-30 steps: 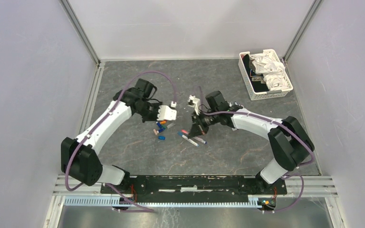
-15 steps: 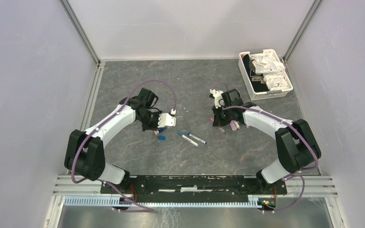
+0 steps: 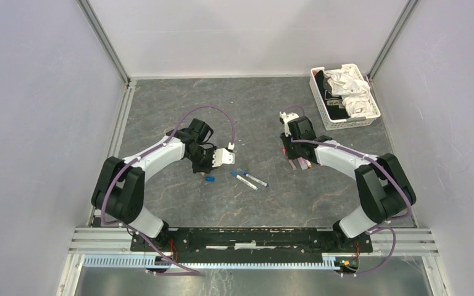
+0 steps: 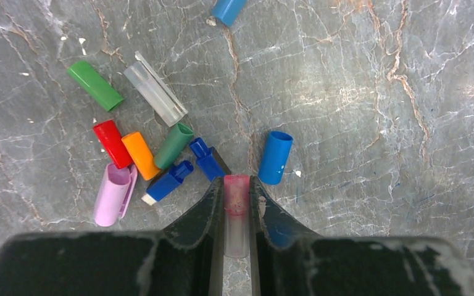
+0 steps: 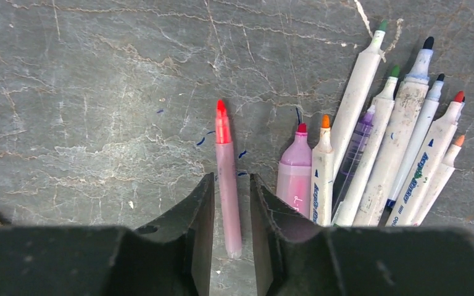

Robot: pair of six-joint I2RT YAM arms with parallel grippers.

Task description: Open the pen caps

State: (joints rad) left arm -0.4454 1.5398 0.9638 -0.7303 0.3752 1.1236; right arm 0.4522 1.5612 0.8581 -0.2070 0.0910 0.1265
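Several pen caps (image 4: 140,155) in green, red, orange, lilac and blue lie scattered on the grey worktop (image 4: 376,123), some of them touching. The left claw (image 4: 236,185) pinches a pink cap (image 4: 236,206) between its tips, just beside a blue cap (image 4: 275,157). Further right, the right claw (image 5: 231,179) stands slightly spread around a red-tipped pink pen (image 5: 225,154) lying flat, near a row of uncapped pens (image 5: 370,142).

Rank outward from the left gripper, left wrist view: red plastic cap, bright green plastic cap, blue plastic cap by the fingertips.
1. Blue tubular plastic cap, just right of the left gripper holding a pink plastic cap.
2. Red tubular plastic cap, at left.
3. Bright green tubular plastic cap, far upper left.
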